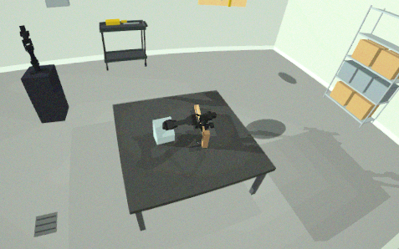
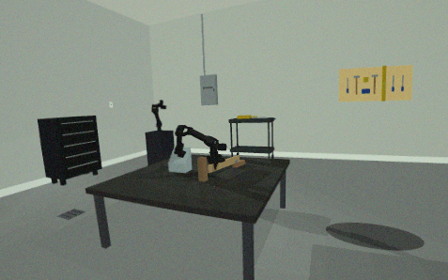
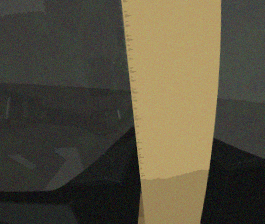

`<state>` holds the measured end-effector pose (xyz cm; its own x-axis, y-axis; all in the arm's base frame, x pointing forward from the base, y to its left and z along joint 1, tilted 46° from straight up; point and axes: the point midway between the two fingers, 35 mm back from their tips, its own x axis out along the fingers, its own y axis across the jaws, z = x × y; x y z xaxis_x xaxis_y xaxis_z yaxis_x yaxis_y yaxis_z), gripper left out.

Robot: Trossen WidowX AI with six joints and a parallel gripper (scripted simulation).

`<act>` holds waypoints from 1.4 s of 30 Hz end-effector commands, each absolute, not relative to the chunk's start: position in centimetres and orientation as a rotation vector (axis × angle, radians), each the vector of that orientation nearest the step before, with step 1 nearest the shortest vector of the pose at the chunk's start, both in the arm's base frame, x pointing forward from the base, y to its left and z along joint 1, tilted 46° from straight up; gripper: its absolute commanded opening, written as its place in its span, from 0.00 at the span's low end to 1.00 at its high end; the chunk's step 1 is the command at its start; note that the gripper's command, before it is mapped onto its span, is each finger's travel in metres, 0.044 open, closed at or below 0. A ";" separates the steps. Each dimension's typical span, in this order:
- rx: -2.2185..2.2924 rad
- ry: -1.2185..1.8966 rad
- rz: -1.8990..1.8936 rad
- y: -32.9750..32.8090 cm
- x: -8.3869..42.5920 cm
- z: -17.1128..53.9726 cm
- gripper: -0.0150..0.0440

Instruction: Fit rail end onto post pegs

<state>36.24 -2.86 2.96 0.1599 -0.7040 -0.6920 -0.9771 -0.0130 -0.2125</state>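
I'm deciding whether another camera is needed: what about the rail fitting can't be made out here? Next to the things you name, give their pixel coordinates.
- Pegs and holes: too small in the exterior view; outside the wrist view.
- Bracket on the footboard block (image 2: 239,163): too small in the exterior view.
- Fingertips: outside the wrist view's lower edge.

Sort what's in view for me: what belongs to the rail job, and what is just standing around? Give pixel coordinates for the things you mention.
Part of the job:
- wooden rail (image 1: 198,110) (image 2: 224,164) (image 3: 175,90), held in the jaws
- wooden post (image 1: 205,139) (image 2: 203,169)
- footboard block (image 2: 239,163)

Just around:
- black cart (image 1: 125,55) (image 2: 253,149)
- shelf rack (image 1: 343,67)
- drawer cabinet (image 2: 51,147)
- second arm (image 1: 29,48) (image 2: 157,115)
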 end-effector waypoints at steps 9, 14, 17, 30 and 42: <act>-1.779 1.589 0.527 -2.6 36.3 3.0 0.25; -1.779 1.589 0.528 -2.5 36.3 3.0 0.25; -1.779 1.589 0.528 -2.5 36.2 3.1 0.25; -1.779 1.589 0.528 -2.6 36.2 3.0 0.25; -1.779 1.589 0.528 -2.7 36.2 2.9 0.25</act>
<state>36.10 -2.94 2.84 0.1626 -0.7012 -0.6942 -0.9763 -0.0123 -0.2162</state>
